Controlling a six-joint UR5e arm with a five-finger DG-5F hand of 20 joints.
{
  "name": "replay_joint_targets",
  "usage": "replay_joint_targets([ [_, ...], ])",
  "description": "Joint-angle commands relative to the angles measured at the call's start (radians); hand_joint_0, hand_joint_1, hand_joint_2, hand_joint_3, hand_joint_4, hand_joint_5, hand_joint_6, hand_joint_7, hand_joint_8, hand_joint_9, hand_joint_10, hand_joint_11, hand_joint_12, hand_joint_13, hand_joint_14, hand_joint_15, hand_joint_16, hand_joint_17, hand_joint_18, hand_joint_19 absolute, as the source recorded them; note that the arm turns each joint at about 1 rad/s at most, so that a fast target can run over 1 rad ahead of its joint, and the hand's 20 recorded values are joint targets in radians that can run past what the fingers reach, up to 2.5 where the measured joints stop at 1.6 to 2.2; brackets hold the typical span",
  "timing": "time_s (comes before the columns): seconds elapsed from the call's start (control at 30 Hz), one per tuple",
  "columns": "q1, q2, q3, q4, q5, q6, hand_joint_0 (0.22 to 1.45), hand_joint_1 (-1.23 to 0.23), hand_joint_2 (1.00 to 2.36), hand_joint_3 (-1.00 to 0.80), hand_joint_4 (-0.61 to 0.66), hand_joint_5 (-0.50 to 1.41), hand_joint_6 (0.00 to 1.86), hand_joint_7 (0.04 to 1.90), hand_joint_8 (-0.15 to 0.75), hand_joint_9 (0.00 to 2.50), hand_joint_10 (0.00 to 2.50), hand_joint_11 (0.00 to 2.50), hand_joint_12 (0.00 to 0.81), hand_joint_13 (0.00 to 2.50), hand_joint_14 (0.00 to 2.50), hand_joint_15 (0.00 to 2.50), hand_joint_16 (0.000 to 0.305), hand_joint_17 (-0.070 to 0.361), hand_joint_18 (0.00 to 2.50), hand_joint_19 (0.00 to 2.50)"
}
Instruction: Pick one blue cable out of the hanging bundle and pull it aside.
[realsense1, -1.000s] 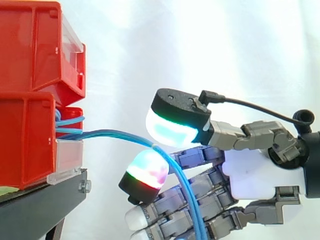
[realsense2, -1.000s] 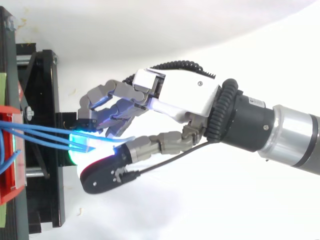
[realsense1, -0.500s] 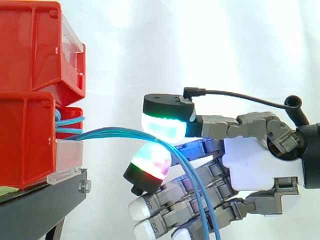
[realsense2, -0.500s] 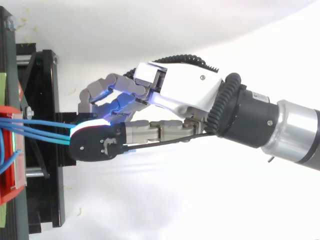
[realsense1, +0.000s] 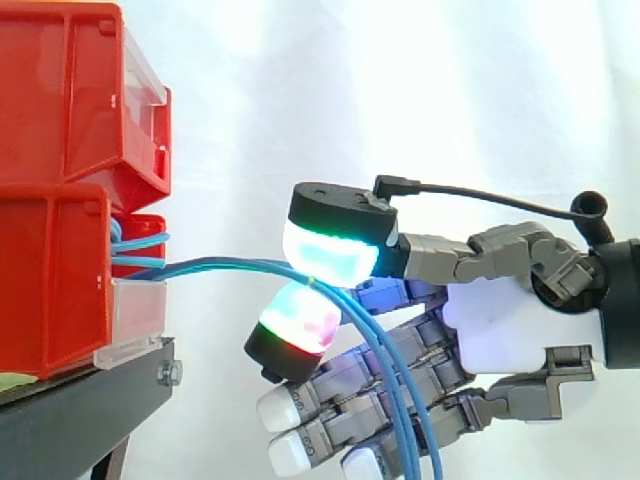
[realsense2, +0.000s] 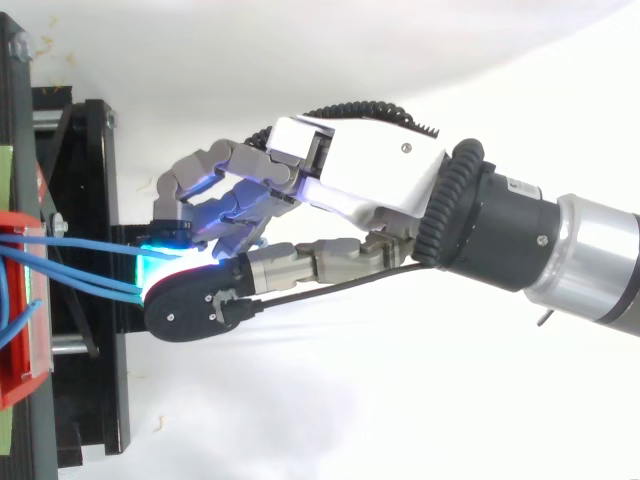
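Several thin blue cables (realsense1: 220, 266) come out of the lower red bin (realsense1: 50, 280) and run right, then droop across the hand (realsense1: 500, 330). The thumb pad (realsense1: 330, 250), glowing green and white, sits on top of the strands. A finger pad (realsense1: 295, 325), glowing red and green, presses from below. The cables are pinched between these two at the bend. I cannot tell how many strands are in the pinch. From above, the blue strands (realsense2: 90, 285) fan from the bin to the hand (realsense2: 360, 180). The other fingers curl below.
An upper red bin (realsense1: 70, 100) is stacked on the lower one, both on a black stand (realsense1: 80, 410) at the left. The stand's frame (realsense2: 90, 200) lies to the left of the fingertips. A white curtain fills the background, with open room to the right.
The thumb still holds the blue cables against the finger pad. Since half a second ago the hand shifted slightly, and the strands spread a little in the top view.
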Motion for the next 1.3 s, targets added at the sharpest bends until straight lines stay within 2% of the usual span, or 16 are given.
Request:
replay_joint_targets([
  [0.0, -0.003, -0.001, 0.000, -0.002, -0.007, 0.000, 0.76, -0.82, 1.00, -0.50, 0.03, -0.20, 0.90, 0.97, 0.288, 0.80, 0.02, 0.53, 0.335, 0.72, 0.01, 0.32, 0.051, 0.114, 0.83, 0.39],
  [0.17, -0.005, 0.004, 0.000, -0.013, -0.012, -0.002, 0.74, -0.87, 1.00, -0.50, 0.03, -0.20, 0.91, 0.98, 0.285, 0.87, 0.02, 0.63, 0.328, 0.75, 0.01, 0.35, 0.049, 0.111, 0.85, 0.40],
  [0.23, -0.007, 0.010, 0.001, -0.020, -0.012, -0.003, 0.72, -0.90, 1.00, -0.50, 0.05, -0.19, 0.92, 1.04, 0.289, 0.89, 0.02, 0.65, 0.325, 0.77, 0.01, 0.37, 0.049, 0.110, 0.86, 0.41],
  [0.3, -0.008, 0.022, 0.000, -0.042, -0.012, -0.014, 0.62, -0.95, 1.00, -0.50, 0.11, -0.18, 0.92, 1.08, 0.286, 0.91, 0.02, 0.67, 0.325, 0.78, 0.01, 0.39, 0.048, 0.108, 0.87, 0.44],
  [0.4, -0.008, 0.032, 0.000, -0.068, -0.012, -0.032, 0.50, -0.97, 1.00, -0.50, 0.13, -0.18, 0.92, 1.05, 0.305, 0.92, 0.01, 0.65, 0.347, 0.80, 0.02, 0.39, 0.052, 0.117, 0.90, 0.43],
  [0.5, -0.008, 0.036, 0.000, -0.088, -0.014, -0.040, 0.42, -0.95, 1.00, -0.50, 0.16, -0.18, 0.92, 0.99, 0.328, 0.91, 0.01, 0.66, 0.382, 0.82, 0.01, 0.38, 0.059, 0.132, 0.95, 0.41],
  [0.6, -0.011, 0.039, 0.001, -0.092, -0.014, -0.040, 0.39, -0.95, 1.00, -0.50, 0.18, -0.19, 0.92, 0.97, 0.337, 0.90, 0.01, 0.64, 0.391, 0.82, 0.01, 0.38, 0.061, 0.138, 0.96, 0.41],
  [0.7, -0.013, 0.044, 0.000, -0.092, -0.014, -0.040, 0.36, -0.85, 1.00, -0.50, 0.20, -0.18, 0.92, 0.94, 0.358, 0.91, 0.01, 0.64, 0.413, 0.83, 0.01, 0.38, 0.065, 0.147, 0.98, 0.41],
  [0.73, -0.014, 0.044, 0.000, -0.092, -0.014, -0.040, 0.36, -0.74, 1.00, -0.50, 0.19, -0.18, 0.92, 0.91, 0.361, 0.92, 0.01, 0.63, 0.424, 0.83, 0.01, 0.38, 0.066, 0.149, 0.99, 0.42],
  [0.77, -0.014, 0.044, 0.000, -0.092, -0.014, -0.040, 0.37, -0.72, 1.00, -0.50, 0.19, -0.18, 0.91, 0.93, 0.361, 0.92, 0.01, 0.63, 0.419, 0.83, 0.01, 0.39, 0.066, 0.148, 0.98, 0.43],
  [0.8, -0.014, 0.052, 0.000, -0.094, -0.014, -0.040, 0.40, -0.61, 1.00, -0.50, 0.19, -0.18, 0.91, 0.94, 0.359, 0.92, 0.01, 0.61, 0.410, 0.82, 0.01, 0.40, 0.064, 0.145, 0.97, 0.44],
  [0.87, -0.016, 0.055, 0.001, -0.097, -0.014, -0.043, 0.44, -0.57, 1.00, -0.50, 0.18, -0.18, 0.89, 0.99, 0.345, 0.90, 0.01, 0.61, 0.396, 0.80, 0.01, 0.40, 0.061, 0.136, 0.92, 0.46],
  [1.0, -0.019, 0.070, 0.001, -0.115, -0.014, -0.061, 0.55, -0.58, 1.00, -0.50, 0.15, -0.18, 0.88, 1.07, 0.315, 0.87, 0.01, 0.61, 0.359, 0.76, 0.02, 0.42, 0.054, 0.121, 0.84, 0.51],
  [1.07, -0.019, 0.073, 0.001, -0.119, -0.014, -0.068, 0.57, -0.59, 1.01, -0.42, 0.14, -0.18, 0.88, 1.09, 0.311, 0.86, 0.01, 0.60, 0.355, 0.76, 0.01, 0.42, 0.053, 0.118, 0.83, 0.53],
  [1.27, -0.019, 0.075, 0.001, -0.115, -0.014, -0.072, 0.57, -0.61, 1.02, -0.25, 0.16, -0.19, 0.89, 1.13, 0.312, 0.84, 0.01, 0.59, 0.359, 0.75, 0.01, 0.43, 0.053, 0.120, 0.83, 0.53],
])
